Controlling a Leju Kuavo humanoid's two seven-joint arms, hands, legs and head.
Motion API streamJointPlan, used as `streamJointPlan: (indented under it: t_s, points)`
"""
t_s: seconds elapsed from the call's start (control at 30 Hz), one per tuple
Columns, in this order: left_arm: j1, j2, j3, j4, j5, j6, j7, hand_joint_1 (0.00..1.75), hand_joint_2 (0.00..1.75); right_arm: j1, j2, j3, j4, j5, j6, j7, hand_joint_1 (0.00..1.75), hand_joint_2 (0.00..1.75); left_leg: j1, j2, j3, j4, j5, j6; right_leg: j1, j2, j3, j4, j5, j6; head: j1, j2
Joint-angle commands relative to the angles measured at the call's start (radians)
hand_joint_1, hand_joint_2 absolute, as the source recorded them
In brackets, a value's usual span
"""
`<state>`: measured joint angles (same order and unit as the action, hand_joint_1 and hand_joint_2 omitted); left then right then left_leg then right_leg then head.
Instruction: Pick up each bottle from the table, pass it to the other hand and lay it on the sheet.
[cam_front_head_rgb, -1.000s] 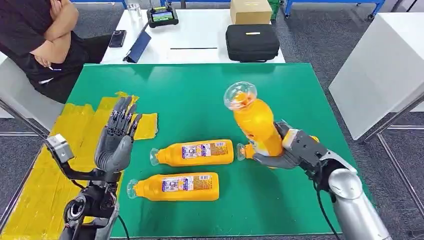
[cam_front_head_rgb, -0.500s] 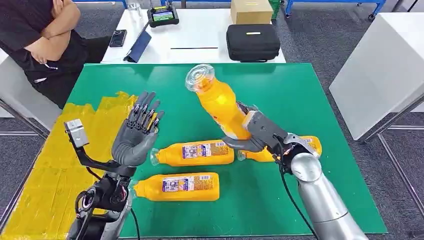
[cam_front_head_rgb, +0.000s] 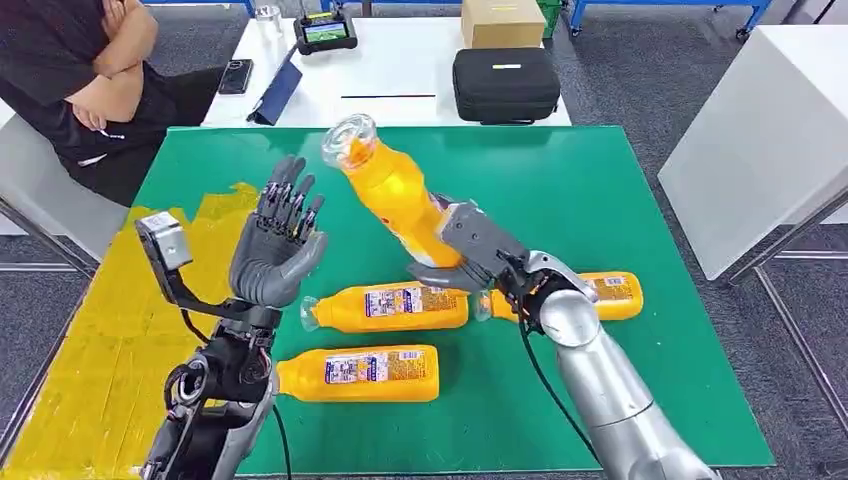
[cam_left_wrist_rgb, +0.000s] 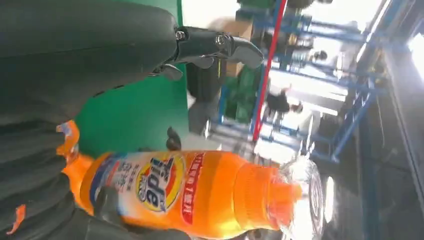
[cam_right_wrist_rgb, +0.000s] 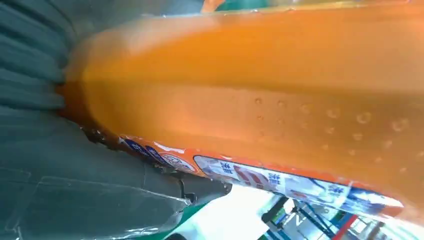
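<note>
Head view puts the orange bottle (cam_front_head_rgb: 394, 198) I am holding up over the middle of the green table (cam_front_head_rgb: 590, 190), tilted with its clear cap toward my left hand (cam_front_head_rgb: 275, 250); my right hand (cam_front_head_rgb: 470, 250) is wrapped around its lower body. My left hand is raised beside it, palm facing the bottle, fingers spread and holding nothing, not touching it. Three more orange bottles lie on their sides on the green surface: one (cam_front_head_rgb: 385, 306) just below my right hand, one (cam_front_head_rgb: 350, 373) nearer to me, one (cam_front_head_rgb: 590, 296) partly behind my right arm. The yellow sheet (cam_front_head_rgb: 90, 350) covers the table's left edge. Beyond stands a white table (cam_front_head_rgb: 400, 70) with a black case (cam_front_head_rgb: 505, 84), a cardboard box (cam_front_head_rgb: 502, 21) and a phone (cam_front_head_rgb: 235, 76); a person (cam_front_head_rgb: 75, 70) sits at far left, arms folded.
</note>
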<state>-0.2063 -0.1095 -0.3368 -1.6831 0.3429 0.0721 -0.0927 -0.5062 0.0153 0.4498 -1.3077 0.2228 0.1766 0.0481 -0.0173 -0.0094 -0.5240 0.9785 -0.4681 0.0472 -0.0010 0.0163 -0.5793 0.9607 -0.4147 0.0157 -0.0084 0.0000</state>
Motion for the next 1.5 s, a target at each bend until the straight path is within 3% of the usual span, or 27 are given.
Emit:
streamJointPlan:
  t_s: [0.03,0.43,0.73,1.5]
  points:
    - [-0.053,0.003,-0.014,0.028,-0.014,0.018,0.003,0.0,1.75,-0.082,0.047,0.021,0.133,0.02,0.007,0.01,1.75,1.75,0.0,0.001,0.001,0.001,-0.001,-0.003,0.0,0.0,0.001,0.001,0.0,0.0,0.0,0.0]
    - [-0.083,-0.012,-0.04,0.069,-0.01,0.066,0.05,0.0,1.75,-0.133,0.072,0.127,0.2,0.207,-0.06,0.021,1.75,1.75,0.0,0.001,0.001,0.0,-0.001,-0.003,0.0,-0.001,0.001,0.0,0.0,0.0,0.0,0.0]
    - [-0.184,-0.007,-0.165,0.216,0.126,0.01,0.113,0.0,1.75,-0.177,0.12,0.168,0.24,0.332,-0.105,0.003,1.75,1.75,0.0,0.0,0.0,0.0,0.0,-0.002,0.0,-0.001,0.0,0.0,0.0,0.0,0.0,0.0]
    - [-0.201,-0.007,-0.149,0.239,0.193,0.022,0.098,0.0,1.75,-0.161,0.145,0.165,0.224,0.299,-0.111,-0.03,1.75,1.75,0.0,0.001,0.0,0.0,0.0,-0.002,0.0,-0.001,-0.001,0.001,0.001,-0.002,0.0,0.0]
